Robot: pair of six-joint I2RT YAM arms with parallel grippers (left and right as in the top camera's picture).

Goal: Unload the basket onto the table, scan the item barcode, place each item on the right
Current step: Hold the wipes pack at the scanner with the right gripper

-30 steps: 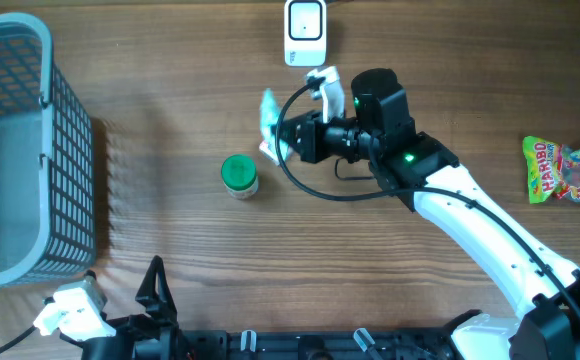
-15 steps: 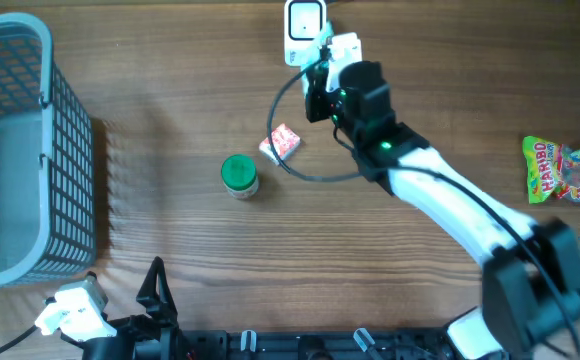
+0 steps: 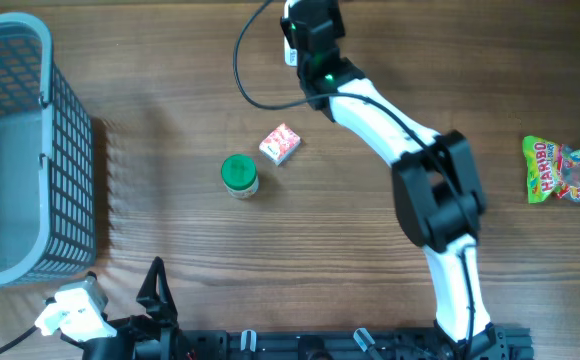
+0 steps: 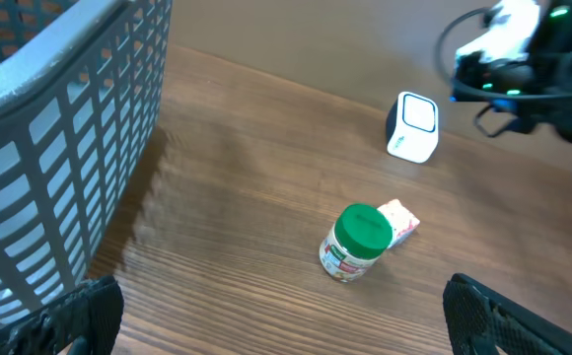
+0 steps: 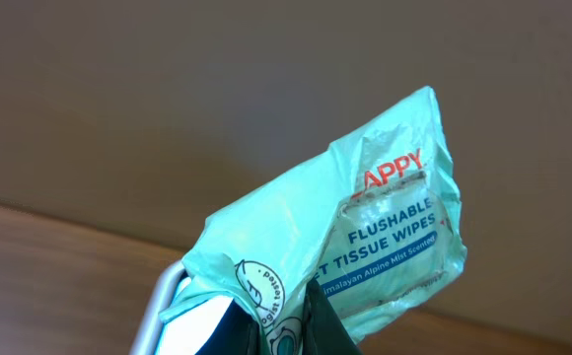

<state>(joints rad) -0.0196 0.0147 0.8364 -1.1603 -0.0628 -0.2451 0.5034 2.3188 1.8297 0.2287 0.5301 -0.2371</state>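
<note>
Wipes pack (image 5: 365,247) shows in right wrist view; scanner (image 4: 411,126) in left wrist view.

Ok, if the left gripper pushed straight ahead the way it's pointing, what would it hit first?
Probably the green-lidded jar, slightly right of centre ahead of the open left gripper, with the pink packet right behind it. Depth is unclear; bare table lies before it.

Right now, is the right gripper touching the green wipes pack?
Touching. The right wrist view shows the right gripper shut on the green wipes pack, pinching its lower end.
</note>
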